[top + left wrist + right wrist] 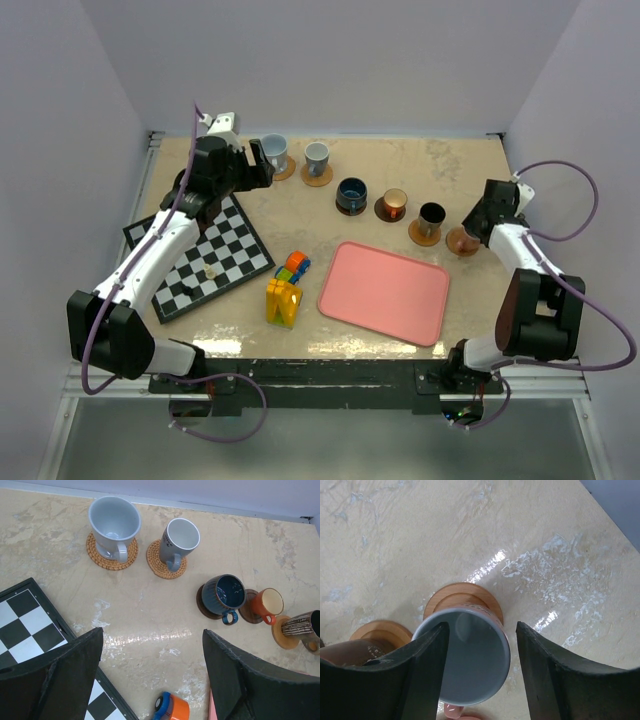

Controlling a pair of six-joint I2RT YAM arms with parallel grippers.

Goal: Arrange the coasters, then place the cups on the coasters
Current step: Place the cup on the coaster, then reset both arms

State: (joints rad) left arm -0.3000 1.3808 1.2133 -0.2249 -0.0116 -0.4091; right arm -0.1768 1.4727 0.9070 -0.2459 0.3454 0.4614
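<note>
Six cups stand on coasters in an arc across the back of the table: a pale blue cup [274,150], a second pale cup [317,155], a navy cup [351,192], a tan cup [396,203], a black cup [432,216] and a grey-white cup [462,238]. My right gripper [482,627] is open over the grey-white cup [470,670], which sits on an orange-tan coaster [470,592]. One finger reaches inside the cup and the other stands clear outside its rim. My left gripper [152,635] hangs open and empty above bare table, short of the pale blue cup [114,522].
A chessboard [200,255] lies at the left under the left arm. A pink tray [385,292] lies at the front right. Colourful toy blocks [283,300] and a small orange-blue toy [172,707] sit between them. Walls close in the table's back and sides.
</note>
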